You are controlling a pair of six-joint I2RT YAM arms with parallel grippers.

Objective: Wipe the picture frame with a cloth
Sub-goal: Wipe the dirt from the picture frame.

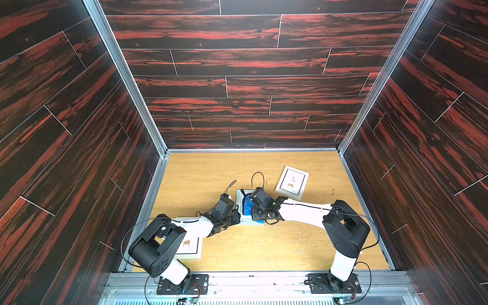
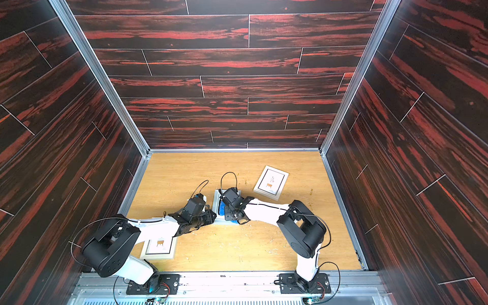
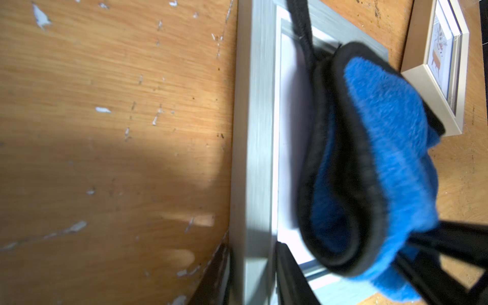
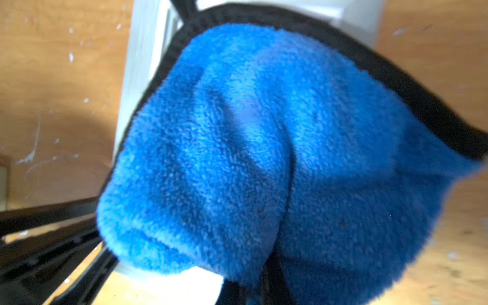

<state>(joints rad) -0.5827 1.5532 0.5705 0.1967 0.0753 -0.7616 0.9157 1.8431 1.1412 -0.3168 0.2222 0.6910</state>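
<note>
my right gripper (image 1: 256, 209) clamped tight on bunched cloth (image 4: 237, 158), pressing it onto picture frame (image 3: 253, 132) at tabletop (image 1: 211, 171) centre. my left gripper (image 1: 235, 218) pinches frame's side rail. wiping underway, i judge; part of frame left.

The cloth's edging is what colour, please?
Black edging around the bright blue cloth, clearest in the right wrist view.

The picture frame (image 1: 239, 198), brushed silver-grey around a white mat, lies flat near the middle of the table (image 1: 211, 171), its long sides running 12 to 6 o'clock in both top views. The cloth (image 1: 247, 208), bright blue, fluffy and black-edged, is bunched and folded over the frame's 3 o'clock half, with its black loop trailing toward 12.
</note>
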